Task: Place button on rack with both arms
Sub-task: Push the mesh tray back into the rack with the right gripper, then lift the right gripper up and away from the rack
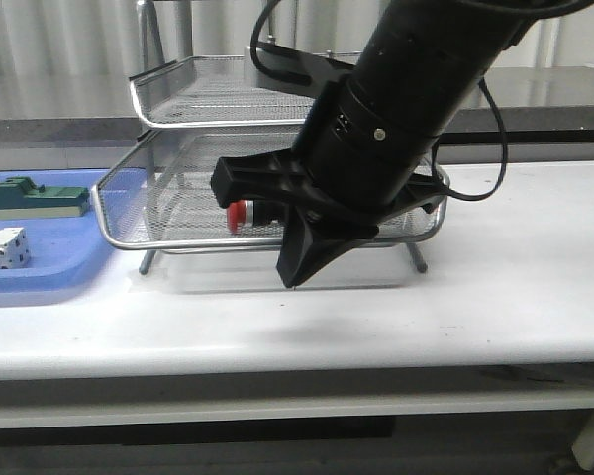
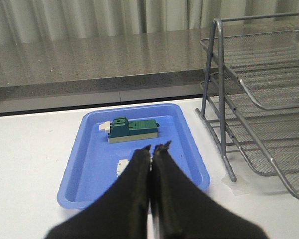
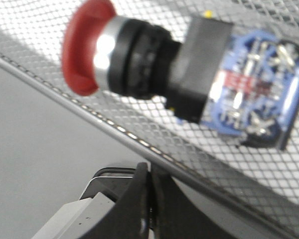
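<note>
Lying on its side on the rack's (image 1: 119, 213) lower mesh tier, center frame, the button (image 3: 154, 74) looks delivered. I see my right claw (image 3: 149, 172) closed and empty just outside the rim; my left claw (image 2: 152, 152) is pinched shut, empty, over the blue tray (image 2: 84, 164).

Even indoor light — right wrist view blurred.
</note>
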Controlling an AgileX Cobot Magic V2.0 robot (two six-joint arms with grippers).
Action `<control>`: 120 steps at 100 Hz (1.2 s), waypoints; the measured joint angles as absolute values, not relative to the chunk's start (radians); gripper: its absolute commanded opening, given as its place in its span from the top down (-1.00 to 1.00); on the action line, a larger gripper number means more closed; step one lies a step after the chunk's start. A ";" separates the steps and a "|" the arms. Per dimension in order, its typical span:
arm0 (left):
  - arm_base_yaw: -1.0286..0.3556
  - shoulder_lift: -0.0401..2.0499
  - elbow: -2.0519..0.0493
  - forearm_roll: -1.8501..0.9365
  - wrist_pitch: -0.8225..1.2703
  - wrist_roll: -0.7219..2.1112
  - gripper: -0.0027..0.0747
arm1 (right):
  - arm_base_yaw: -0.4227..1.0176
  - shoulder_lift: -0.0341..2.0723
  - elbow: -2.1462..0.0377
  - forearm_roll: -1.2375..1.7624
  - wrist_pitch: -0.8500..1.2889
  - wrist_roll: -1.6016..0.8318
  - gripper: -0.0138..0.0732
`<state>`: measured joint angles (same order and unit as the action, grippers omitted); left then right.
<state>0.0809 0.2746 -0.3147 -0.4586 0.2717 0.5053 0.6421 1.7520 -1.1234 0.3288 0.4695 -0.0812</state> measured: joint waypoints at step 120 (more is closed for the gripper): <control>0.081 0.275 -0.315 -0.459 0.272 0.505 0.98 | 0.499 1.900 -1.339 0.158 0.507 -0.081 0.83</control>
<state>0.0809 0.2746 -0.3147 -0.4586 0.2717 0.5053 0.4992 1.8996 -1.3385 0.1583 0.5073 -0.0812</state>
